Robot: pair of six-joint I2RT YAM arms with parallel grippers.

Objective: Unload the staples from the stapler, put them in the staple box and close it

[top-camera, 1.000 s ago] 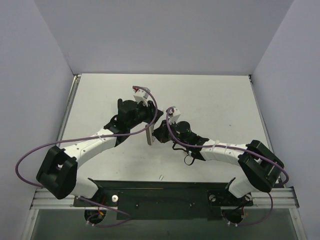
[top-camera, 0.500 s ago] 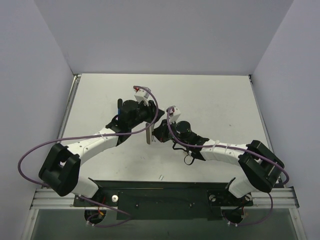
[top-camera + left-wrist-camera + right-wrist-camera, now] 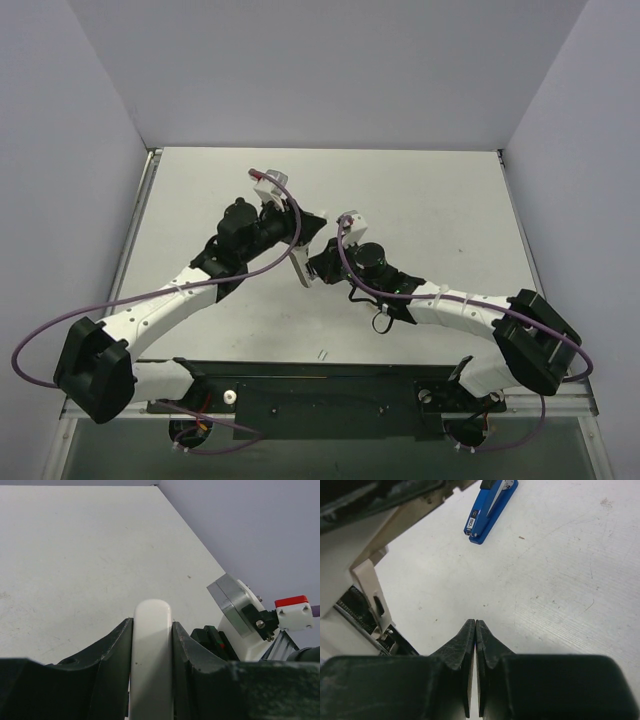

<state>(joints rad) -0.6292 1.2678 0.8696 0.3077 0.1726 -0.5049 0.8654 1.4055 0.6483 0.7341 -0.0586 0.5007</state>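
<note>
**Inspector A:** Location of the small narrow blue stapler with a black end (image 3: 490, 511)?

**Inspector B:** It lay flat on the white bench (image 3: 560, 570), ahead of the right claw (image 3: 476, 630) and well apart from it. Neither claw held it.

**A:** Claw states?

**B:** The right claw's jaws were pressed together on nothing. The left claw (image 3: 152, 630) was clamped on a white stapler with a rounded tip (image 3: 152, 660), just beside the right claw.

**A:** Progress?

**B:** The blue stapler looked shut. No staples could be made out at it. A tiny pale bit (image 3: 322, 353) lay behind both claws, too small to identify. My judgement: the unloading was not yet shown done.
</note>
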